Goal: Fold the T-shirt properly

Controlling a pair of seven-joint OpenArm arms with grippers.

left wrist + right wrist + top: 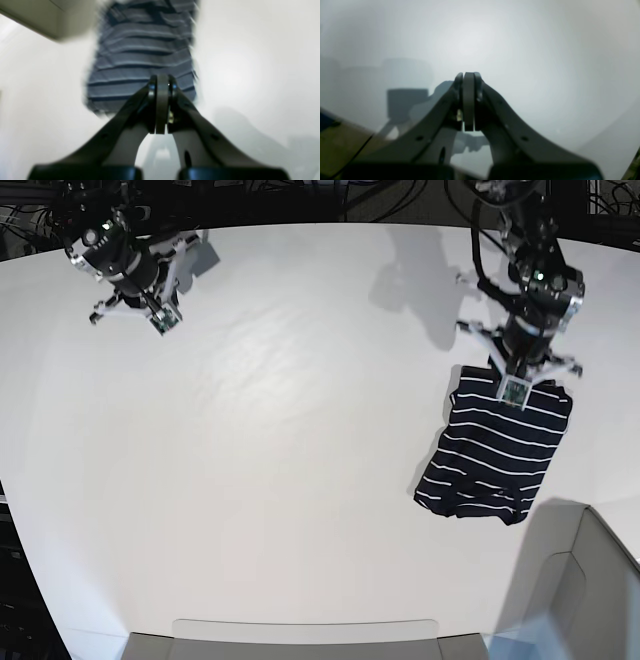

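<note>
There is one T-shirt [497,457] here, dark navy with thin white stripes, folded into a compact, roughly rectangular bundle. It lies flat on the white table [300,460], towards the side of my left arm and near the table's edge, with its lower end a little rumpled. From my left wrist camera the same shirt [142,57] fills the space just beyond my fingertips, its stripes running across the view, though the picture is blurred.

I have two grippers. My left gripper [162,86] is above the upper end of the bundle, its two jaws pressed together with no gap between them and no cloth caught in them; I cannot tell whether the tips touch the fabric. My right gripper [469,80] is well apart from the shirt, on the opposite side of the table, jaws likewise pressed fully together and holding nothing, with only bare white surface and its own shadow beyond it.

One pale grey bin [585,580] sits at the table's corner just beside the shirt's lower end, and a second pale tray edge [305,642] runs along the near side.
</note>
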